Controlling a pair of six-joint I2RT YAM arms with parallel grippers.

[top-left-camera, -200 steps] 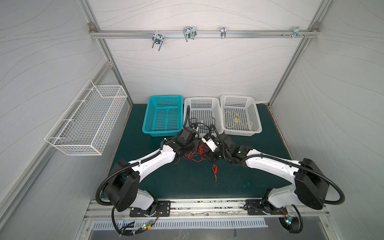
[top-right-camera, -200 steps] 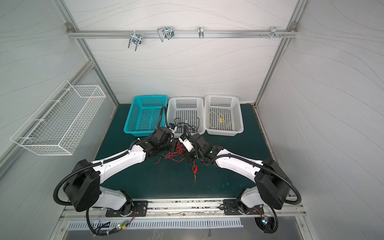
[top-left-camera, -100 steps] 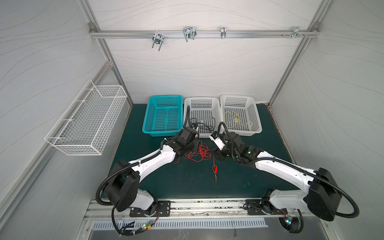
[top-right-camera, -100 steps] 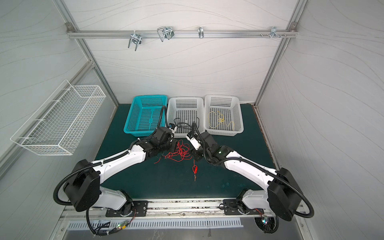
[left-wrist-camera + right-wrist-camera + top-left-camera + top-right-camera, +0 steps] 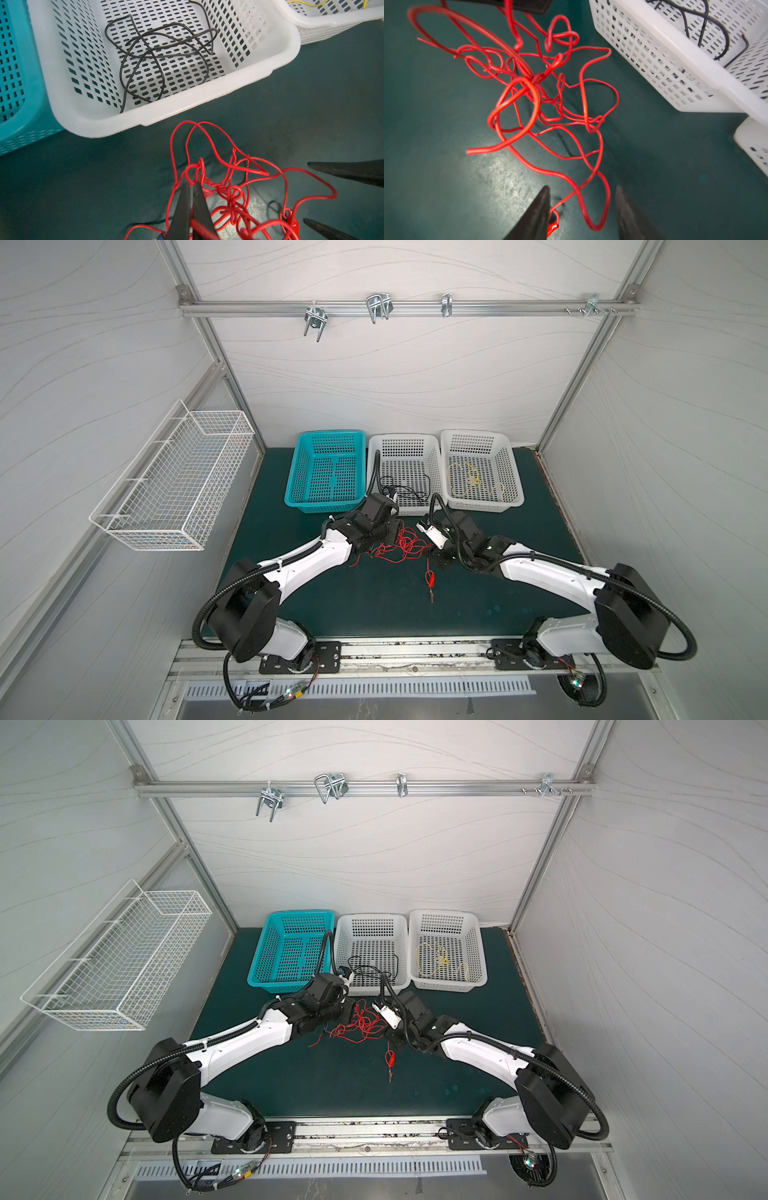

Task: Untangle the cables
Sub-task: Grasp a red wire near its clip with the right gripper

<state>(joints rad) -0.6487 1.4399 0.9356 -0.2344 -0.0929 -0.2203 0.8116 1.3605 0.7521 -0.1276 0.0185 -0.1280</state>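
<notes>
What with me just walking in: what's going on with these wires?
The robot's left gripper is shut on a strand of the tangled red wire on the mat. The right gripper is open, with a loop of it between its jaws. A black wire lies in the middle basket, a yellow wire in the right basket.

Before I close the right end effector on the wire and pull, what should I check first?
1. Grip: left end effector shut on the red cable: ok.
2. Ready: right end effector open around a red loop: ok.
3. Knots: the red cable lies tangled on the mat: not ok.
4. Sorted: black cable inside the middle basket: ok.
5. Sorted: yellow cable inside the right basket: ok.
6. Whether that loop runs free of the knot: cannot tell.
</notes>
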